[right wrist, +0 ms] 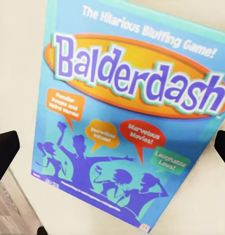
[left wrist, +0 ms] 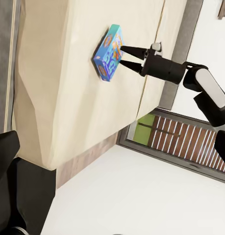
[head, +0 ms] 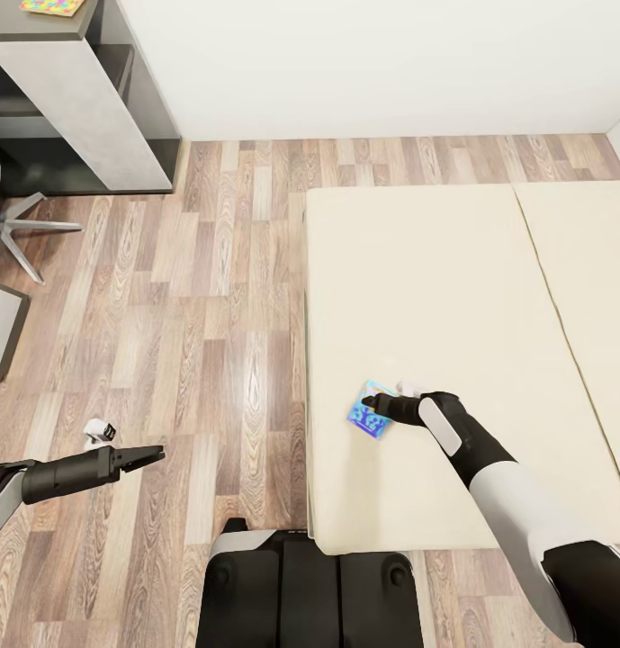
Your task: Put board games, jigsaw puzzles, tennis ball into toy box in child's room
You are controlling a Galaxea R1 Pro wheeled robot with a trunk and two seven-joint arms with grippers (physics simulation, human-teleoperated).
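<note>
Right end effector (head: 379, 407), jaws spread wide astride the flat blue cartoon-printed board game (head: 372, 419) on the cream bed (head: 435, 270), should close squarely across opposite edges.

One of each toy, two arms

One blue board game (head: 373, 412) lies on one bed (head: 435, 288); one jigsaw puzzle (head: 52, 6) sits on the tabletop (head: 40, 22); two end effectors show.

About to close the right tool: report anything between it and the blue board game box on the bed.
Nothing visible. The right tool is open, fingers either side of the blue Balderdash board game box, which lies alone on the cream bed.
</note>
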